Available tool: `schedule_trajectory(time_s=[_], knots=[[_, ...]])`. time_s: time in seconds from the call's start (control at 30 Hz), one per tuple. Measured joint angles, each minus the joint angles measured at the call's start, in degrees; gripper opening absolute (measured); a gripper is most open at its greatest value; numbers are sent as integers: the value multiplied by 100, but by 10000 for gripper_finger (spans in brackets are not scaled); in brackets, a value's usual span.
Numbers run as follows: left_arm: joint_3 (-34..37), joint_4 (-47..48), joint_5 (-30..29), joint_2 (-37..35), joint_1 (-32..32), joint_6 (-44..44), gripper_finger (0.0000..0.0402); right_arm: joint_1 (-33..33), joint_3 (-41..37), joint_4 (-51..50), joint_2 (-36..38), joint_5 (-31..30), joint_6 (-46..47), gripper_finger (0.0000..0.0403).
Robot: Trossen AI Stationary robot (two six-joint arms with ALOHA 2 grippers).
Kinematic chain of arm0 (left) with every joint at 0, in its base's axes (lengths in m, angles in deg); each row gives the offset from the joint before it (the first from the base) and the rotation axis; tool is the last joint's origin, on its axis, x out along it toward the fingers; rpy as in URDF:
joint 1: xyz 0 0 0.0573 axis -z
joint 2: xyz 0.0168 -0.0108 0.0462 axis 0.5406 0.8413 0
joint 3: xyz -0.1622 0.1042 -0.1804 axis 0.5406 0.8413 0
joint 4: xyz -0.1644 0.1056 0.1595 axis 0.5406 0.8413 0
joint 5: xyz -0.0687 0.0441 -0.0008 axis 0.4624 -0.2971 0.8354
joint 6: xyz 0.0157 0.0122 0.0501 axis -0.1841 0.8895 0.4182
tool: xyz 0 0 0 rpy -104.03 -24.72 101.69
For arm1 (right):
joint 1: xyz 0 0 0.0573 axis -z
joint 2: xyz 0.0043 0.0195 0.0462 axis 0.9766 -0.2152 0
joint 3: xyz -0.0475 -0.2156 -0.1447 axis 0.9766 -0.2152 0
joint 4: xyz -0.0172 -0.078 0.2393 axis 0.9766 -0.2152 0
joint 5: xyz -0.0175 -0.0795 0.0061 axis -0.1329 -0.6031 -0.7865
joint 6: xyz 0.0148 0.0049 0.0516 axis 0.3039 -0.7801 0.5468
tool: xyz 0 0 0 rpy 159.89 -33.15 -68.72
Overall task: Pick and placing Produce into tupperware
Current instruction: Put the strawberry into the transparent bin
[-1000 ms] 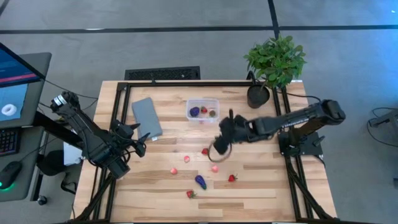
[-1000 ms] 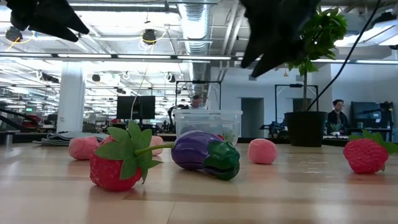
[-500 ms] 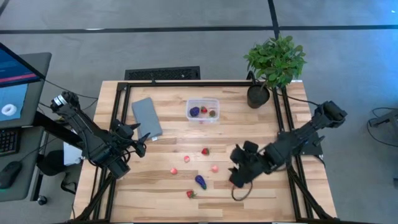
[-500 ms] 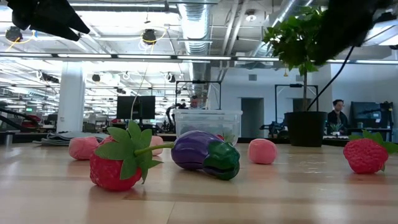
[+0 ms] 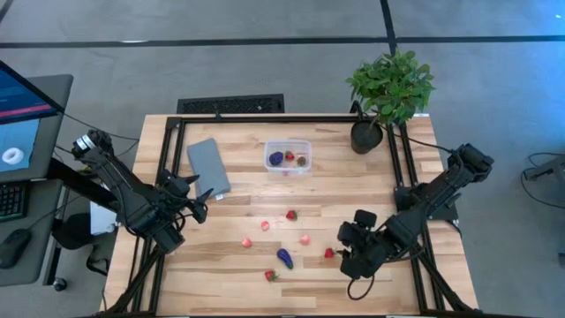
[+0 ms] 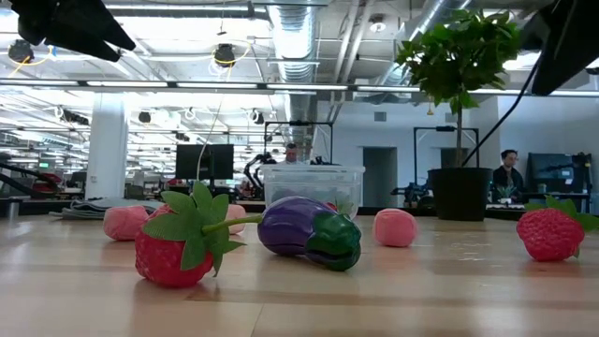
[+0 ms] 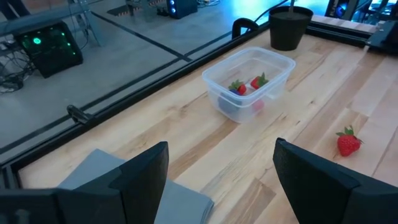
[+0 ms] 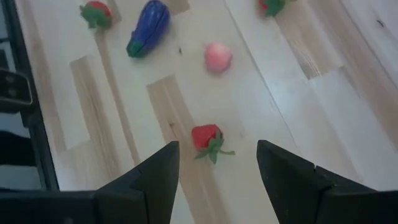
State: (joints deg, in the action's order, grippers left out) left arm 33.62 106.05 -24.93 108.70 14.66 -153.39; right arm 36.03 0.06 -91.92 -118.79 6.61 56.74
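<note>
The clear tupperware stands at the table's far middle and holds a purple piece and strawberries; the left wrist view shows the tupperware too. Loose produce lies on the near middle: a strawberry, an eggplant, pink pieces, and other strawberries. My right gripper hovers open just right of the strawberry, which lies ahead of its fingers. My left gripper waits open at the left side.
A folded grey cloth lies left of the tub. A potted plant stands at the far right corner. In the low view a strawberry and an eggplant lie nearest the near edge. A person shows in the room beyond.
My right gripper has swung from just below the tub toward the near right part of the table, passing over the strawberry there and stopping just right of it. The produce has stayed in place.
</note>
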Motion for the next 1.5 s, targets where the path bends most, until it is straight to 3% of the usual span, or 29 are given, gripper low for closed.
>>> schedule_trajectory(time_s=[0.4,0.6,0.77,0.97,1.5], knots=[[0,-66,42,0,-1,-2,280,180,-97,233,-53,285,-1559,240],[0,-144,56,0,-1,-4,280,419,-87,681,-585,995,-2500,240],[0,-238,186,0,-1,-5,280,470,-10,681,-948,1050,-2368,240],[2,-263,216,13,-1,0,280,470,45,815,-1256,1077,-2828,240],[2,-350,229,13,-1,0,280,765,58,1007,-1653,1227,-3023,240]])
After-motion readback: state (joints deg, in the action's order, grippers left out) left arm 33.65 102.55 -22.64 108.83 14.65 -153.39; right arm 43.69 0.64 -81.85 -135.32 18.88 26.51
